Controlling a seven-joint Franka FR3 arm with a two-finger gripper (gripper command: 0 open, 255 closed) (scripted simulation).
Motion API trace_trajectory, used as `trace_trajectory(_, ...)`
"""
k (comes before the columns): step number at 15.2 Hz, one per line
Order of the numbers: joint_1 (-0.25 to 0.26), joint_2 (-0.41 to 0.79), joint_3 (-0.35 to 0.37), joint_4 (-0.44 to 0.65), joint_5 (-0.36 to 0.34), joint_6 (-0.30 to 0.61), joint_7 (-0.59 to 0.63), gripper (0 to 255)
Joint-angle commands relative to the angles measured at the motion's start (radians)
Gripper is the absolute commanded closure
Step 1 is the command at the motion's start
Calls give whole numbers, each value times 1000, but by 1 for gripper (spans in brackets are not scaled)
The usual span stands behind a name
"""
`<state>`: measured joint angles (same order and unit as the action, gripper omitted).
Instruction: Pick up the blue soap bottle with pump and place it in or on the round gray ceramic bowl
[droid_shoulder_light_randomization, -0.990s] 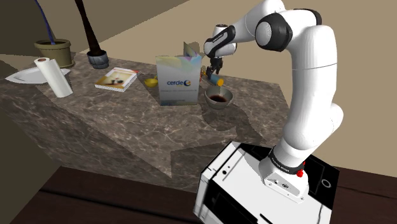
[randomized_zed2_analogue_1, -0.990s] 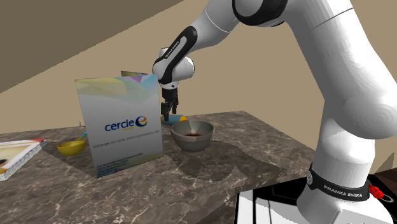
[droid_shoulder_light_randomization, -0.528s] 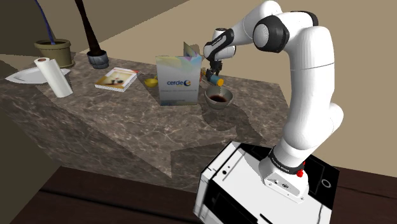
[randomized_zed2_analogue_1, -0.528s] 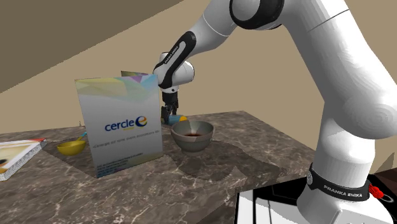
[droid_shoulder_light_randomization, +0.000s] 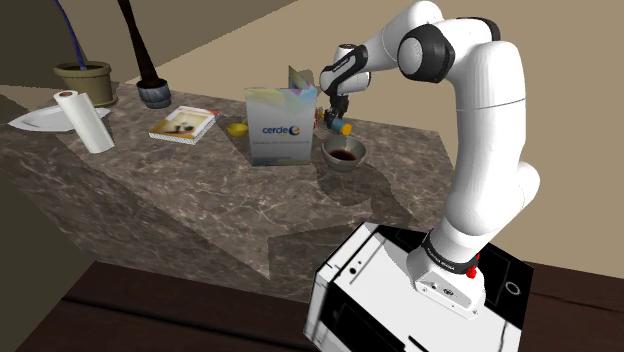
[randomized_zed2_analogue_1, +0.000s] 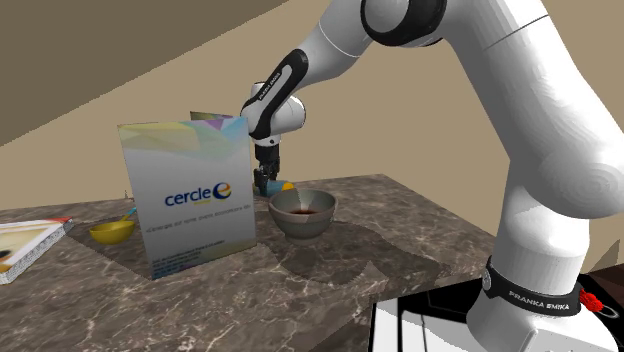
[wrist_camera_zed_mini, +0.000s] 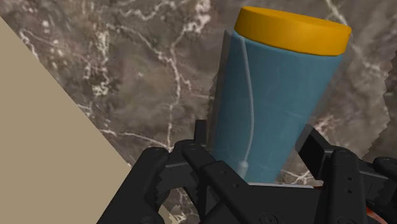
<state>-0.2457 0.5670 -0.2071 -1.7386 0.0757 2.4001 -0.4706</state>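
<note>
The blue soap bottle (wrist_camera_zed_mini: 280, 95) has an orange end cap and lies on the dark marble counter (droid_shoulder_light_randomization: 180, 190). In the shoulder view the soap bottle (droid_shoulder_light_randomization: 343, 127) is just behind the grey bowl (droid_shoulder_light_randomization: 345, 158), and in the second exterior view the bottle (randomized_zed2_analogue_1: 274, 186) peeks out beside the box. My gripper (wrist_camera_zed_mini: 256, 143) comes down from above, and its black fingers (wrist_camera_zed_mini: 200, 143) are open around the bottle's two sides. The gripper (droid_shoulder_light_randomization: 338, 116) hangs low behind the bowl (randomized_zed2_analogue_1: 302, 222), which has a dark inside. The gripper (randomized_zed2_analogue_1: 268, 176) is partly hidden by the box edge.
A tall white "cercle" box (droid_shoulder_light_randomization: 280, 125) stands right beside the bottle and bowl. A small yellow dish (droid_shoulder_light_randomization: 237, 128), a book (droid_shoulder_light_randomization: 184, 123), a paper towel roll (droid_shoulder_light_randomization: 85, 120), a plate (droid_shoulder_light_randomization: 30, 121) and two pots (droid_shoulder_light_randomization: 85, 80) lie further along toward the shoulder view's left.
Between one second and half a second ago the gripper sank down around the bottle. Since then the arm has stayed still.
</note>
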Motion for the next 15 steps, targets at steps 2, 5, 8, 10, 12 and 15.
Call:
trace_trajectory(2, 0, 0, 0, -1, 0, 0, 0, 255)
trace_trajectory(5, 0, 0, 0, 0, 0, -1, 0, 255)
trace_trajectory(8, 3, -24, -4, 5, -5, -30, 2, 255)
trace_trajectory(10, 5, -40, -6, 9, -9, -50, 3, 255)
trace_trajectory(12, 6, -55, -9, 15, -12, -70, 4, 255)
trace_trajectory(15, 8, -76, -12, 25, -17, -101, 6, 255)
